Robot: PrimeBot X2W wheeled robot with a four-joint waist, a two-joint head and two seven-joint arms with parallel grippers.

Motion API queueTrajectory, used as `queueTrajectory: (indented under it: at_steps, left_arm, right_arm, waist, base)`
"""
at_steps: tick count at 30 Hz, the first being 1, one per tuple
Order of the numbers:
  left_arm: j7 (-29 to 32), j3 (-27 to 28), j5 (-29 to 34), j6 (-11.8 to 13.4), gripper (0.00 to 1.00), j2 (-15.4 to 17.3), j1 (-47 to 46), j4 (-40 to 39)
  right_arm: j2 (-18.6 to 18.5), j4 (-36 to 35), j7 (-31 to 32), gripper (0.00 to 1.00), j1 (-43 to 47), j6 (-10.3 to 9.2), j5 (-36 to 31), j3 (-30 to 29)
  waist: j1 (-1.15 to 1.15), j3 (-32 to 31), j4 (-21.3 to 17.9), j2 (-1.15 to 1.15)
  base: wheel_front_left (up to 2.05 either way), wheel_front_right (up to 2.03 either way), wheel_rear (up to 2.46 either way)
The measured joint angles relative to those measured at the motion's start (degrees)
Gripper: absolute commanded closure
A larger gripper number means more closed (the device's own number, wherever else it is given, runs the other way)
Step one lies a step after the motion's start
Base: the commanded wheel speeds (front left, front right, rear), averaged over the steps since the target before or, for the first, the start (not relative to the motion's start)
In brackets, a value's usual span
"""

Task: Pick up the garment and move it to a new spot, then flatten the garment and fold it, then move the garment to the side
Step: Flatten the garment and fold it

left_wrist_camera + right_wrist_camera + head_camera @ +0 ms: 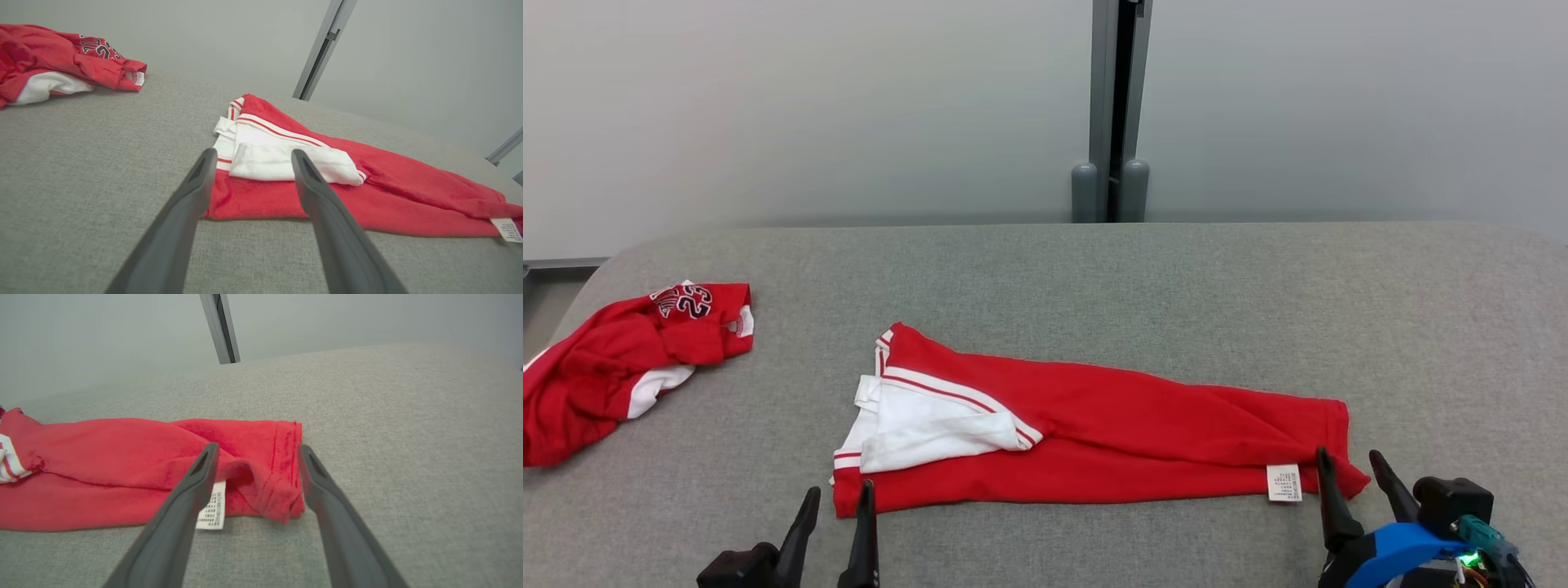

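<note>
Where the garment [1111, 425] ends, left hand [840, 488] and right hand [1347, 453] gape.

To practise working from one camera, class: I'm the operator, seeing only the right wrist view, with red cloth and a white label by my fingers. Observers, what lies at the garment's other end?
Observer: The red garment ends in a white, red-trimmed section folded over it, beside the left gripper.
Operator: Is that gripper holding it?
Observer: No; its jaws stand open at the near corner.
Operator: Anything else on the table?
Observer: A second red jersey, crumpled, with printed lettering, lies apart at its far left.
</note>
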Motion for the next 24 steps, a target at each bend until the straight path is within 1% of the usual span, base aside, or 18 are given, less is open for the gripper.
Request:
queueTrajectory:
  at_steps: [3,8,10,16,19,20,21,22,24]
  left_arm:
    - [0.0,-1.11,0.01,0.0,0.0,-0.01,0.05,0.22]
    - [0.0,-3.18,-0.86,0.0,0.0,0.85,-0.14,0.46]
    - [0.0,-4.13,-1.51,0.0,0.0,1.53,-0.66,0.47]
    - [0.0,-6.53,-3.42,0.0,0.0,3.18,-2.57,0.51]
    - [0.0,-7.26,-4.28,0.0,0.0,3.96,-3.18,0.43]
    - [0.0,-7.53,-4.61,0.0,0.0,4.07,-3.29,0.43]
    - [0.0,-7.65,-4.71,0.0,0.0,4.17,-3.39,0.41]
    - [0.0,-7.67,-4.91,0.0,0.0,4.38,-3.43,0.4]
    - [0.0,-7.56,-5.09,0.0,0.0,4.8,-3.43,0.41]
  right_arm:
    - [0.01,1.87,0.01,0.0,-1.37,0.0,-0.67,-0.42]
    - [-0.01,6.75,0.0,0.0,-6.54,0.0,-3.32,-1.93]
    - [0.0,9.7,0.01,0.0,-8.47,0.0,-4.76,-3.22]
    - [-0.02,19.93,-0.12,0.0,-12.12,0.01,-9.2,-9.57]
    - [-0.52,24.36,-0.7,0.0,-14.4,0.01,-7.98,-9.35]
    - [-0.78,25.72,-0.96,0.37,-15.1,0.01,-6.47,-8.65]
    - [-0.9,26.76,-1.11,0.86,-15.63,-0.01,-5.14,-8.11]
    - [-1.04,27.2,-1.14,1.0,-16.0,-0.02,-4.0,-7.47]
    - [-1.02,26.68,-1.09,1.0,-16.12,-0.01,-2.4,-7.39]
  waist:
    - [0.0,0.52,0.55,0.0]
    - [0.0,2.19,1.52,0.0]
    - [0.01,3.21,1.92,0.0]
    - [0.01,6.08,3.56,0.0]
    - [0.01,7.08,4.29,0.0]
    - [0.01,7.3,4.46,0.0]
    - [0.0,7.47,4.55,0.0]
    - [0.0,7.57,4.53,0.0]
    - [0.0,7.54,4.26,0.0]
  base:
    - [0.0,0.0,0.0]
    - [0.0,0.0,0.0]
    - [0.0,0.0,0.0]
    - [0.0,0.0,0.0]
    - [0.0,0.0,0.0]
    - [0.0,0.0,0.0]
    - [0.0,0.0,0.0]
    - [0.0,0.0,0.0]
    - [0.0,0.0,0.0]
